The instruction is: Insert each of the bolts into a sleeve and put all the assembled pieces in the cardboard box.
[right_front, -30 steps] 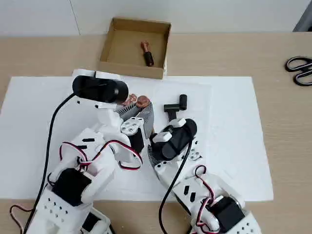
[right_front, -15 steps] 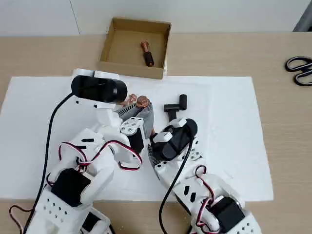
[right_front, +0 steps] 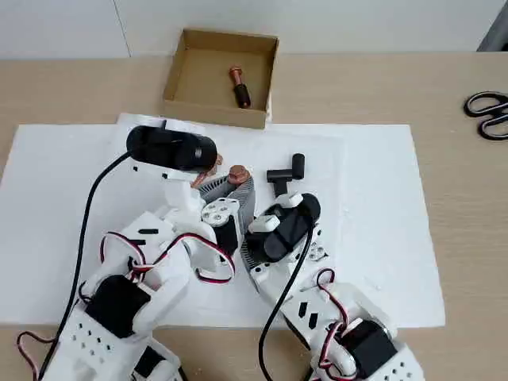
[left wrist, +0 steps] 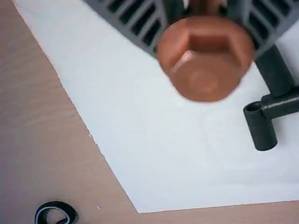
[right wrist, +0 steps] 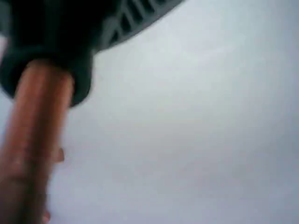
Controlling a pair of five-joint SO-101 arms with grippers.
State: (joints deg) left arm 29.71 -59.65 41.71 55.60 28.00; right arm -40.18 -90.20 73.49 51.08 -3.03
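Observation:
My left gripper (right_front: 232,189) is shut on a copper bolt (right_front: 238,173), whose hex head (left wrist: 204,57) sticks out between the grey ribbed fingers (left wrist: 131,18). Close beside it, my right gripper (right_front: 251,242) is shut on a black sleeve (right wrist: 44,51), and the bolt's threaded shaft (right wrist: 32,140) enters the sleeve's end. Three more black sleeves (right_front: 287,171) lie together on the white paper just beyond both grippers. The cardboard box (right_front: 179,75) at the back holds one assembled piece (right_front: 240,87). A bit of copper (right_front: 215,162) peeks out beside the left arm's camera.
A large white paper sheet (right_front: 381,206) covers the wooden table under both arms. Scissors (right_front: 488,113) lie at the far right edge of the table. The left arm's black cable (right_front: 83,230) trails across the paper.
The left arm has shifted right and slightly toward the right gripper, carrying the bolt with it. The right arm has barely moved.

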